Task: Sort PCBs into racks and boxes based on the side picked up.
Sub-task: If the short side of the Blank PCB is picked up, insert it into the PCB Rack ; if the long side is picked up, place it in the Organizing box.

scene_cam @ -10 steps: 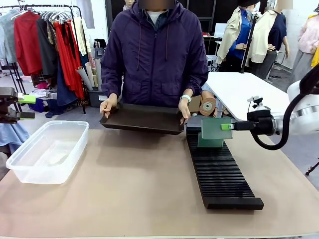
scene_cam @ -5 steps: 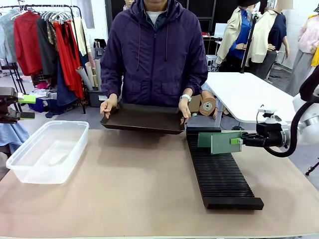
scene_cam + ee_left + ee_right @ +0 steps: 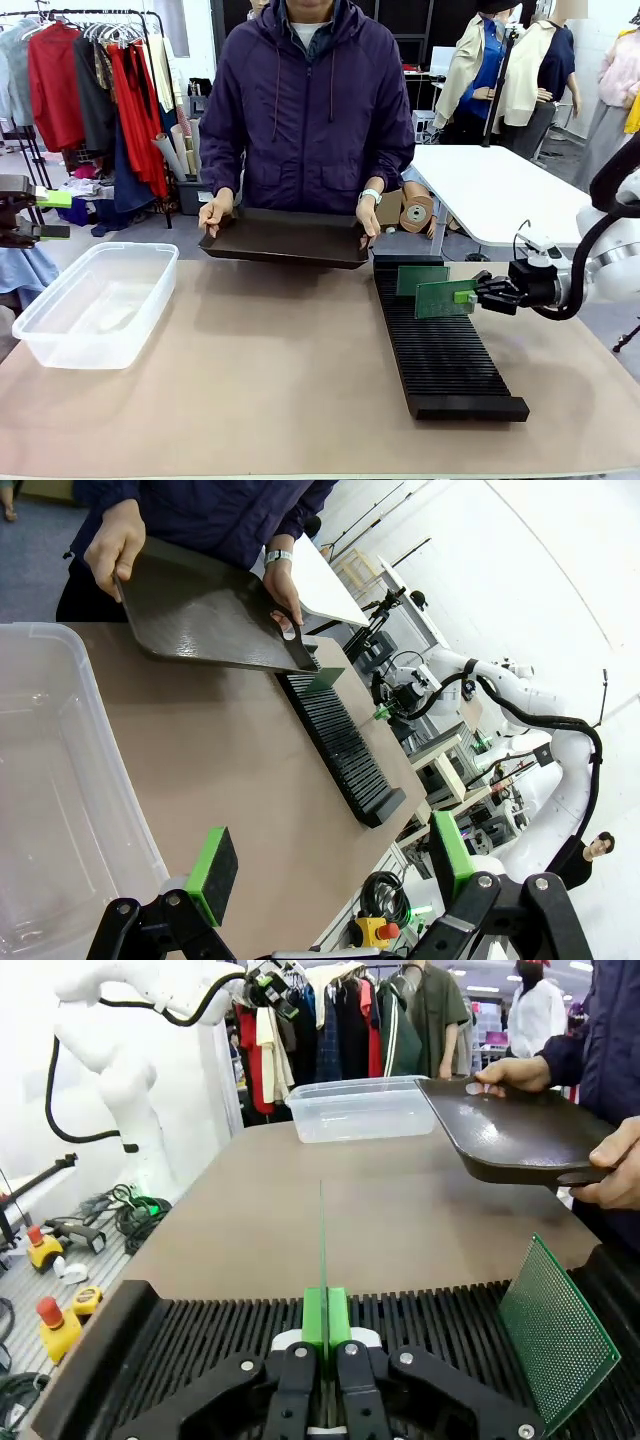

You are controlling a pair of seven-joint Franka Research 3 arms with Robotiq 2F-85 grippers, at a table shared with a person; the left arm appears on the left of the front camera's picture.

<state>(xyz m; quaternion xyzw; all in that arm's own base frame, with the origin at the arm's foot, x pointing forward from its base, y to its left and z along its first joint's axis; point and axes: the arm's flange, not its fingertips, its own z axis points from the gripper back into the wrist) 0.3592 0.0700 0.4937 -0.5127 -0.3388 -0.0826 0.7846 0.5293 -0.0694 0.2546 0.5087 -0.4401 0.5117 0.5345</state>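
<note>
Board edge pinched in the right gripper (image 3: pixel 478 296), its jaws clenched on the PCB (image 3: pixel 443 298), which stands edge-down just above the rack (image 3: pixel 440 350), long axis along the slots, beside another PCB (image 3: pixel 556 1335) already slotted. Left gripper (image 3: pixel 325 865) hangs released near the box (image 3: pixel 95 305).

front: faces person across table (image 3: pixel 250 400) | wrists: low, close | shared: rack (image 3: pixel 440 350)

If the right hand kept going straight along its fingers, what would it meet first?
Probably nothing soon. The right hand, shut on a PCB edge-on above the rack, points across bare table toward the clear tub far off; depth is unclear.
</note>
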